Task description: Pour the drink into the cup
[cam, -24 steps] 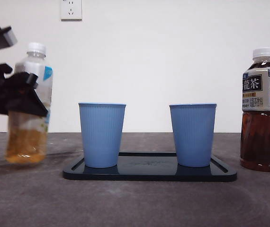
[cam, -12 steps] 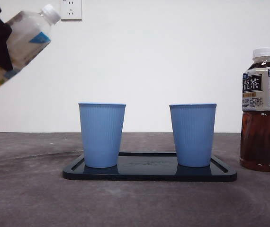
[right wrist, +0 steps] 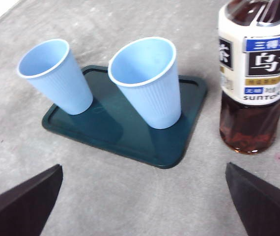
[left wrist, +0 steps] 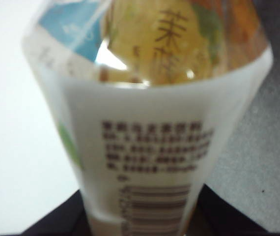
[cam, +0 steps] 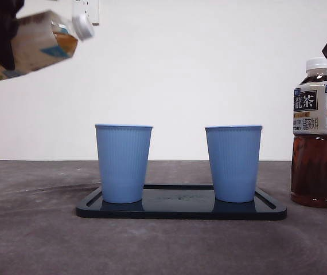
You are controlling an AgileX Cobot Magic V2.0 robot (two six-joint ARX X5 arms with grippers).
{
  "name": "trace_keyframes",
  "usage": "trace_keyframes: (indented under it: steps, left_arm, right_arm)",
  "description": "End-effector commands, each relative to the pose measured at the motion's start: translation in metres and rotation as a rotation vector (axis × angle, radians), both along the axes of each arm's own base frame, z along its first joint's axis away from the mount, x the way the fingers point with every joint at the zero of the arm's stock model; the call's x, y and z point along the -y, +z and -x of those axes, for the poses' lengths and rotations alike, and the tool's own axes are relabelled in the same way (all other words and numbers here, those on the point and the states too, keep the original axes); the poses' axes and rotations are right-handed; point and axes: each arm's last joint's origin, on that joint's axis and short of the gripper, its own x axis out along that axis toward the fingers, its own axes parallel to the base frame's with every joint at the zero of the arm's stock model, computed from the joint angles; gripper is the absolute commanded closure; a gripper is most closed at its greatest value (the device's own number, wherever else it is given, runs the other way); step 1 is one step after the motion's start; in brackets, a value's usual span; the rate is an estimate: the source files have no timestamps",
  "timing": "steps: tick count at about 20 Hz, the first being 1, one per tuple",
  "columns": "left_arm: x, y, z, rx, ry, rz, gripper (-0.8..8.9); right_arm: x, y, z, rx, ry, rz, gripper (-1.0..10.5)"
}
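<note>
gripping one pale tea bottle in my left gripper, jaws clamped on it, tilted high, well left of the cups. two blue cups upright on one dark tray. one dark tea bottle standing right. my right gripper hovers, jaws wide apart.

A capped jasmine tea bottle, half full of amber liquid, hangs tilted near-horizontal high above the table, left of two upright, empty blue paper cups.
</note>
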Motion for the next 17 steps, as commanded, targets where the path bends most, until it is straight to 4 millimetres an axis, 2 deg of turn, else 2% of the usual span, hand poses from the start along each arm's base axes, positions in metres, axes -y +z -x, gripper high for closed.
trace_keyframes:
  steps: [1, 7, 12, 17]
  left_arm:
    - [0.010, 0.005, -0.007, 0.030, -0.010, -0.055, 7.90]
    - [0.027, -0.008, -0.016, 0.016, -0.051, -0.183, 7.95]
    - [0.033, -0.019, -0.022, -0.018, -0.058, -0.314, 7.94]
    - [0.041, -0.029, -0.026, -0.048, -0.076, -0.364, 7.94]
  right_arm:
    - [-0.002, 0.006, 0.000, 0.028, 0.024, 0.001, 4.0]
    - [-0.003, 0.006, 0.001, 0.028, 0.033, 0.000, 4.0]
    - [-0.004, 0.006, 0.001, 0.028, 0.044, 0.000, 4.0]
    - [-0.006, 0.006, 0.002, 0.029, 0.062, 0.000, 4.0]
